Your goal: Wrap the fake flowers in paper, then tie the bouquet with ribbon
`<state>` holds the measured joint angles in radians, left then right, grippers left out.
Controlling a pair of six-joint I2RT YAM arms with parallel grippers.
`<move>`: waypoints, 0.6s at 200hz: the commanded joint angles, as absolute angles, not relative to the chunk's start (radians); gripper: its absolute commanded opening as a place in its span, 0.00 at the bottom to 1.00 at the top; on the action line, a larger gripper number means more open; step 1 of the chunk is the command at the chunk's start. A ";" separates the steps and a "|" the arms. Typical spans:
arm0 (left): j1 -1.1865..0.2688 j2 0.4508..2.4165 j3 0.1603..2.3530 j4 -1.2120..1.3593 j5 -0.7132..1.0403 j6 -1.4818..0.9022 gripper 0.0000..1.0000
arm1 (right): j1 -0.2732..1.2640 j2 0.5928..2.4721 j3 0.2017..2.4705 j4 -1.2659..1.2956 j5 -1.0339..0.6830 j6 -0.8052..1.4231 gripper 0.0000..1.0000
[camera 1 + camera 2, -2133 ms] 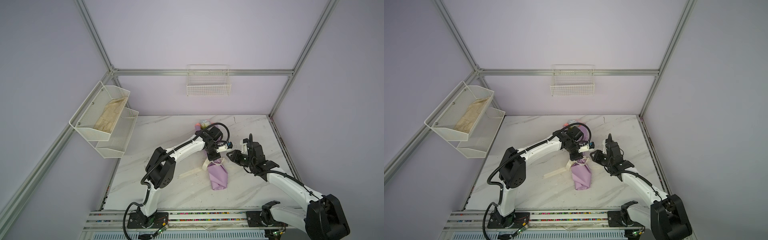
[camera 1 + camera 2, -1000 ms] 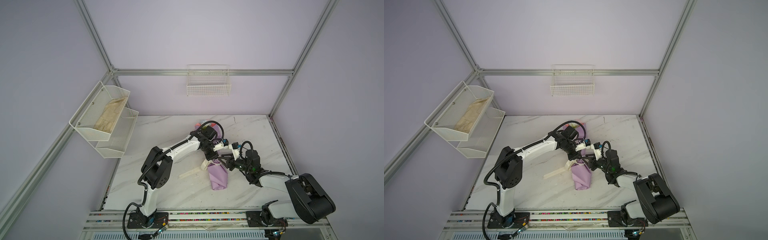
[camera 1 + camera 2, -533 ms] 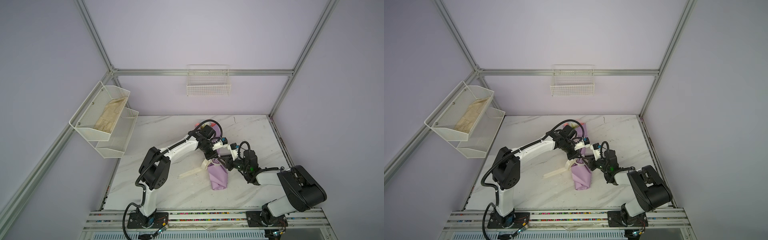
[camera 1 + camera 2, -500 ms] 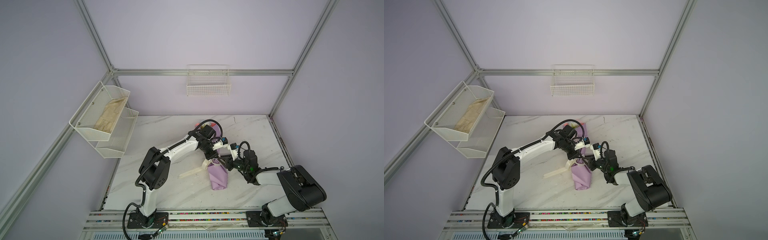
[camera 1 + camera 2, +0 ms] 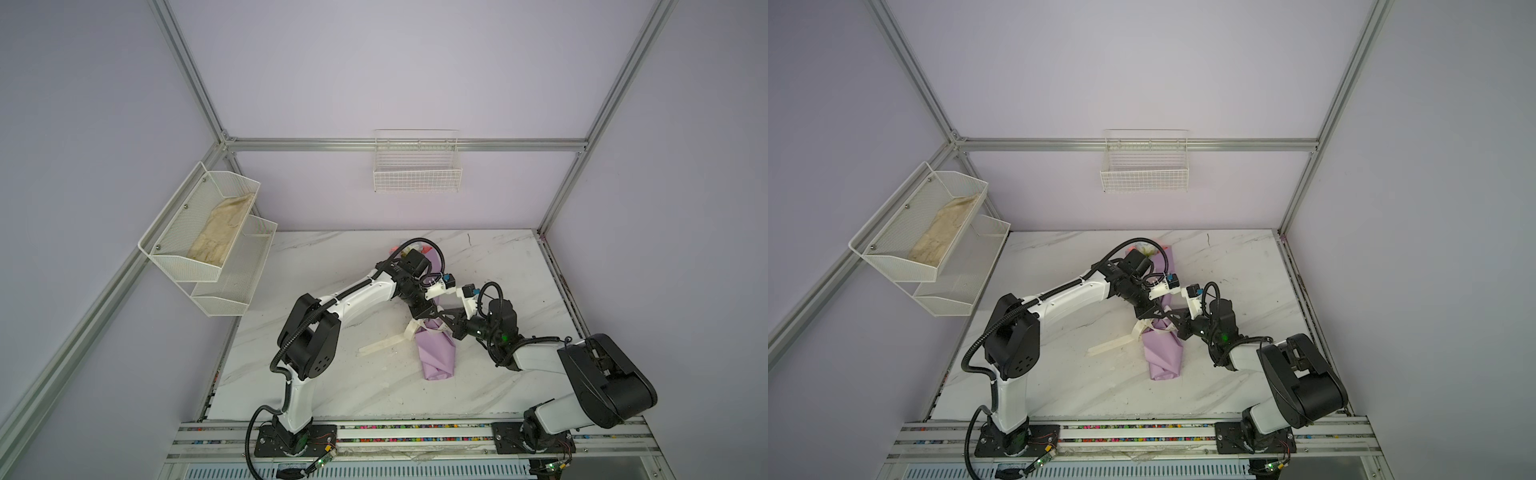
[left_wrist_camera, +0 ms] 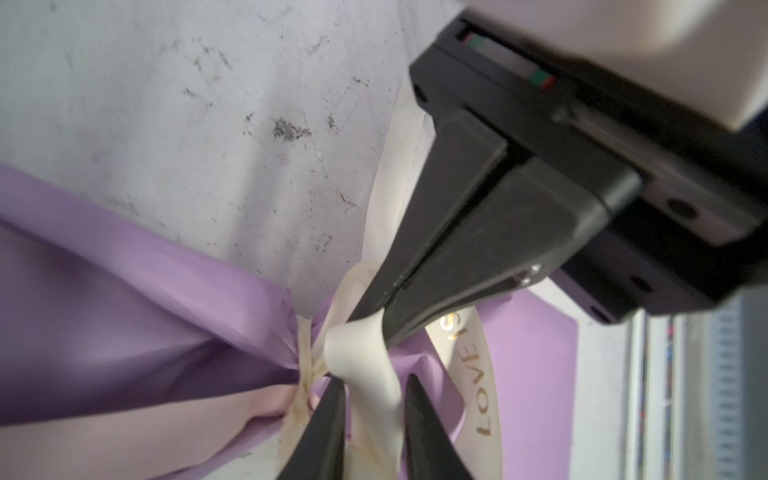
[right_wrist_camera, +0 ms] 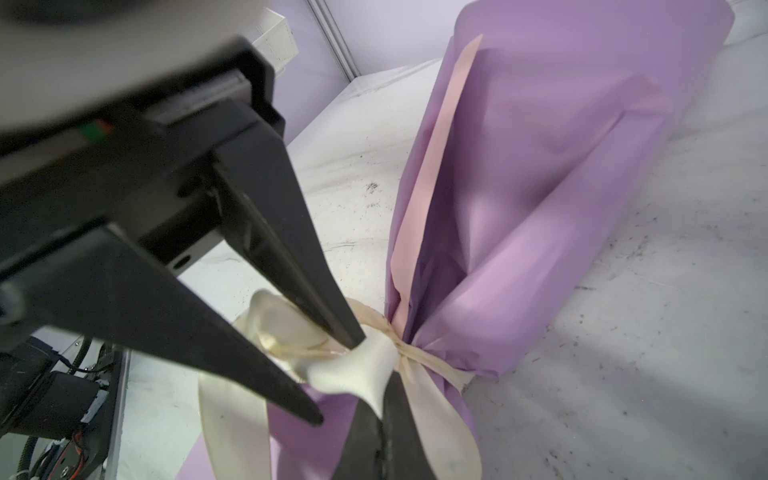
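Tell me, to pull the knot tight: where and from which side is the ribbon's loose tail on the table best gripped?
Probably near its free end, from above, jaws across its width: the ribbon tail lies flat on the table, on the left arm's side of the bouquet.

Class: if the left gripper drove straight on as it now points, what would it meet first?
The left gripper would probably hit the cream ribbon fold between its open jaws first; the right gripper pinches that fold beyond.

Left pincer [image 6: 373, 380], right pincer [image 6: 376, 318] hemming ribbon [image 6: 357, 345], tabletop [image 5: 374, 386] free around
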<state>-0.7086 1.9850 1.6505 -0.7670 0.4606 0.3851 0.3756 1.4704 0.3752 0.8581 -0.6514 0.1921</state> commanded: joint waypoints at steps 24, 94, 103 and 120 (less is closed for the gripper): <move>-0.678 1.805 1.512 -0.624 0.506 0.253 0.49 | 0.379 1.434 0.388 0.800 -0.605 0.223 0.00; -0.593 1.539 1.084 -0.330 0.528 -0.034 0.59 | 0.377 1.444 0.431 0.709 -0.573 0.315 0.00; -0.594 1.528 1.043 -0.314 0.525 -0.060 0.59 | 0.377 1.442 0.438 0.703 -0.575 0.323 0.00; -0.594 1.510 0.963 -0.251 0.531 -0.108 0.59 | 0.377 1.438 0.443 0.695 -0.575 0.335 0.00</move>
<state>-0.5919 1.5326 1.0817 -0.3706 0.4984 0.0246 0.3759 1.4475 0.4160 0.7208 -0.5819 0.3038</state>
